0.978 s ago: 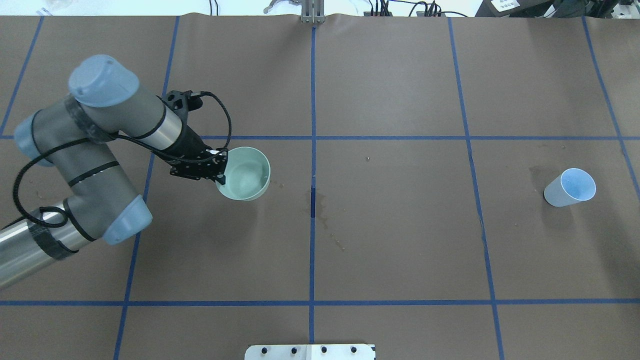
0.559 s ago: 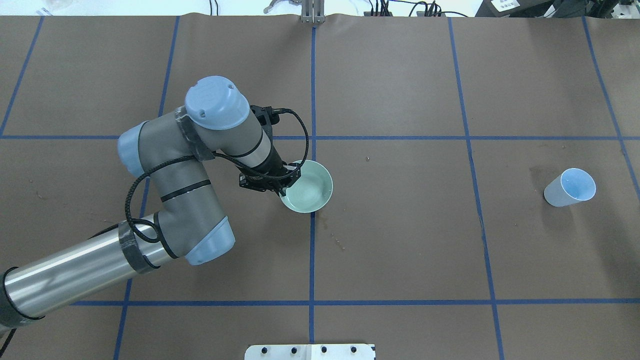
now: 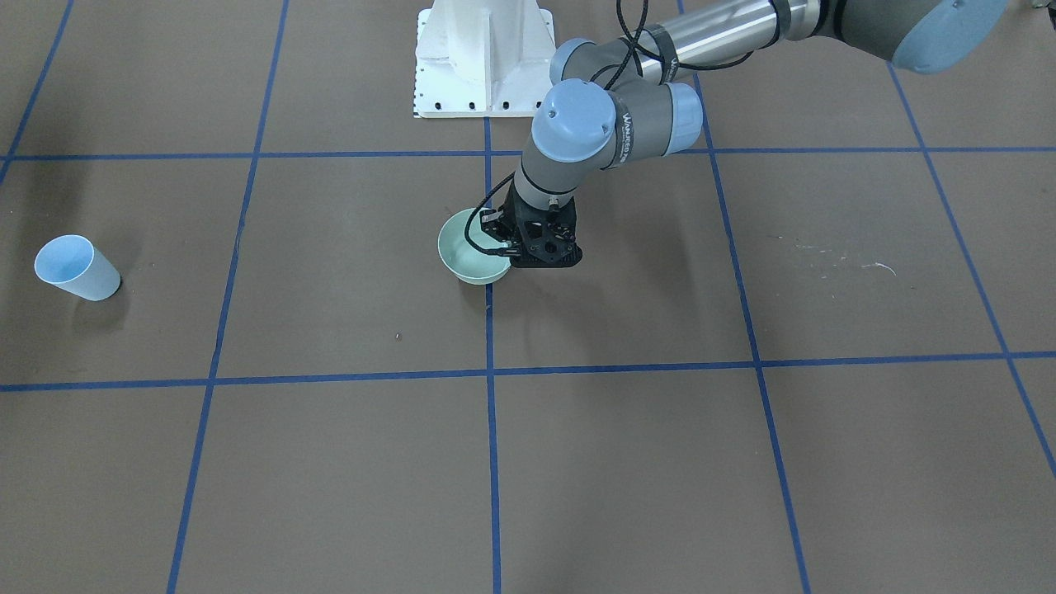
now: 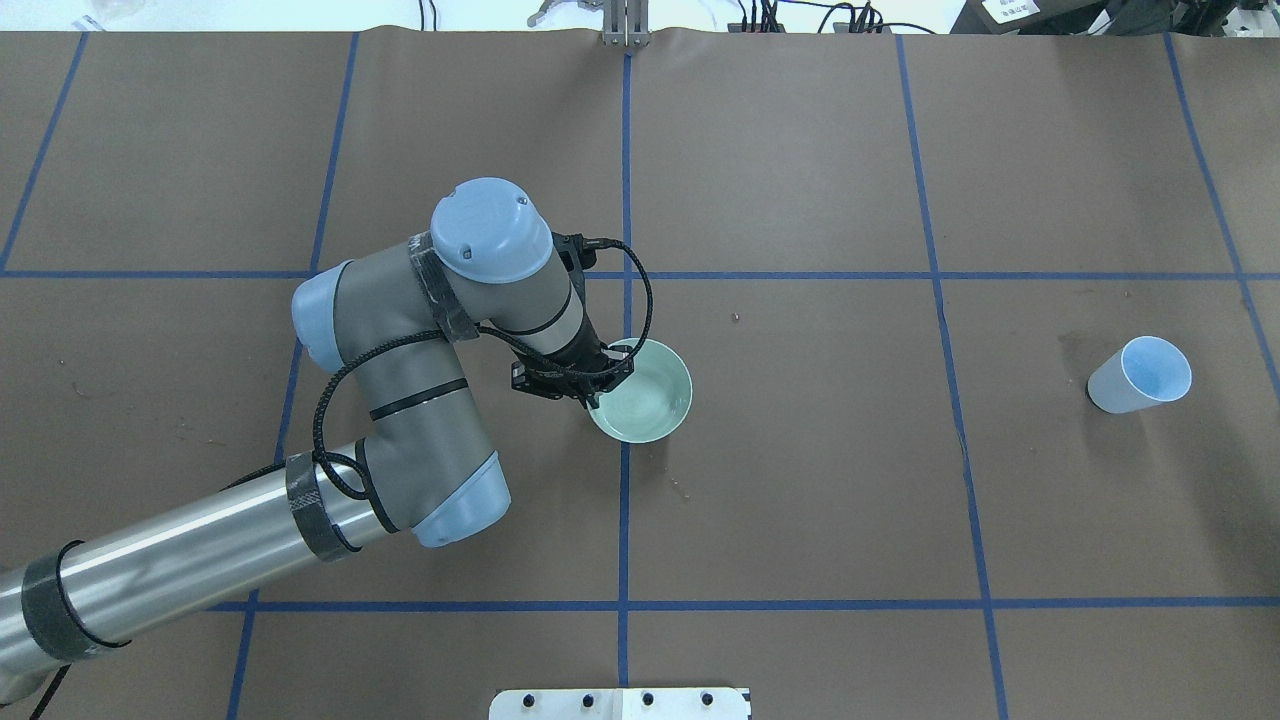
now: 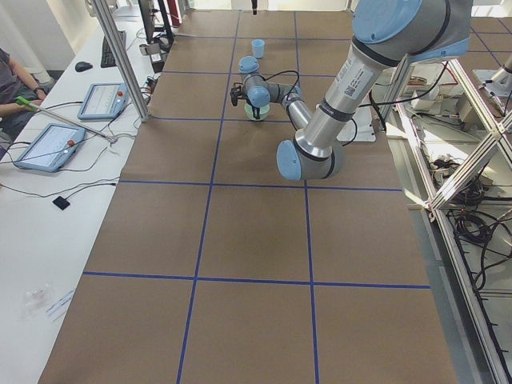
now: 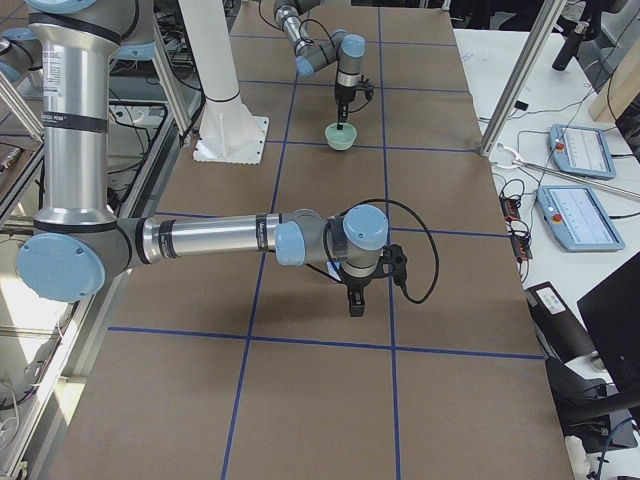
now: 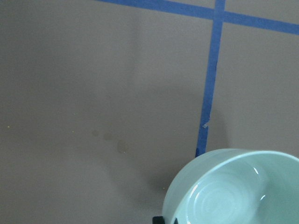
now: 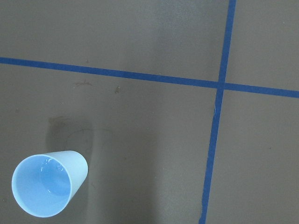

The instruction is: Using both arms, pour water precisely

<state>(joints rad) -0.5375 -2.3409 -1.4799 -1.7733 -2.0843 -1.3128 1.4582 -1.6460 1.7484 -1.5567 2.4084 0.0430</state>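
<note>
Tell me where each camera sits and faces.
Front-facing: across the table, facing the pedestal; left arm, left hand gripping the bowl.
Overhead: behind the pedestal, looking forward and down; left arm, bowl, cup.
Exterior left: table's left end, looking along it; left arm near.
Exterior right: table's right end; right arm near, left arm far.
Left wrist: looks down on the bowl; left hand barely shows.
Right wrist: looks down on the cup; no arm shows.
Shared: front-facing and overhead show bowl and cup, mirrored.

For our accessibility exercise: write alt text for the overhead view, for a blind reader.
The left gripper grips a pale green bowl by its rim at the centre of a brown, blue-gridded table. A light-blue cup stands alone at far right.
</note>
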